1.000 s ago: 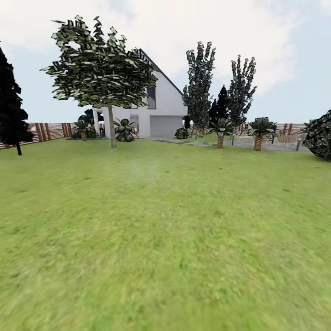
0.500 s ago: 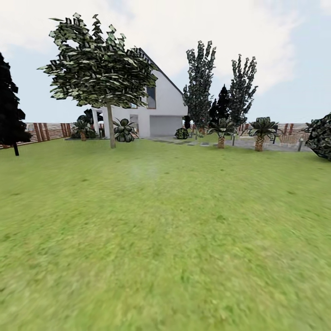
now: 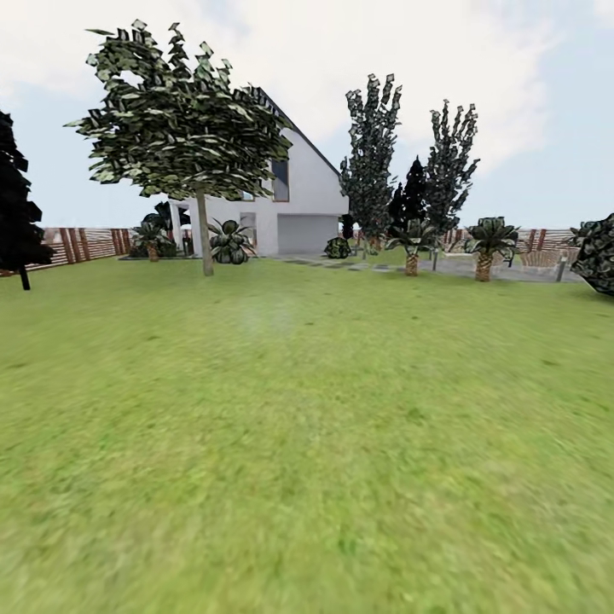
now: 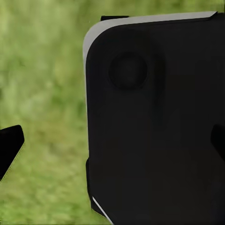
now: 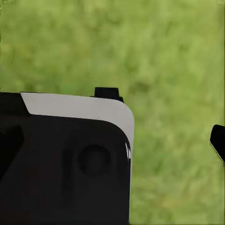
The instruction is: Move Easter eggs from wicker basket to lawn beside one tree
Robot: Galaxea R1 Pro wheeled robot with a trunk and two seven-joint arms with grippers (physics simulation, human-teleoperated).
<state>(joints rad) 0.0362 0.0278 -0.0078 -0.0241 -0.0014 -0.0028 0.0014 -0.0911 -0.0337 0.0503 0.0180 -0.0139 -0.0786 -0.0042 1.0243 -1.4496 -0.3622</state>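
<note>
1. The lawn (image 3: 307, 443) spreads across the lower half of the head view, flat mottled green and blurred close to the camera.
2. One tree (image 3: 203, 223) with a slim pale trunk and a rounded leafy crown stands at the lawn's far edge, left of centre, just in front of the white house (image 3: 311, 200).
3. The left wrist view looks down on grass past a large black body panel (image 4: 154, 122) with a pale rim. One dark fingertip (image 4: 9, 147) juts in at one edge and a second dark tip sits at the opposite edge, so the jaws stand wide apart with nothing between them but that panel and grass.
4. The right wrist view shows a similar black panel with a white top edge (image 5: 65, 164) over blurred grass. A single dark tip (image 5: 218, 140) is cut off at the frame's edge; the other finger cannot be made out, so the spread of these jaws cannot be told.
5. Counted in the head view: one house, one black conifer (image 3: 17, 205) cut by the left edge, two tall narrow dark trees (image 3: 371, 158) right of the house, and two short palms (image 3: 486, 243) beside a paved patch.
6. A brown slat fence (image 3: 85, 243) runs along the far left edge of the lawn, and more of it shows behind the palms.
7. A dark bush (image 3: 597, 251) is clipped by the right edge.
</note>
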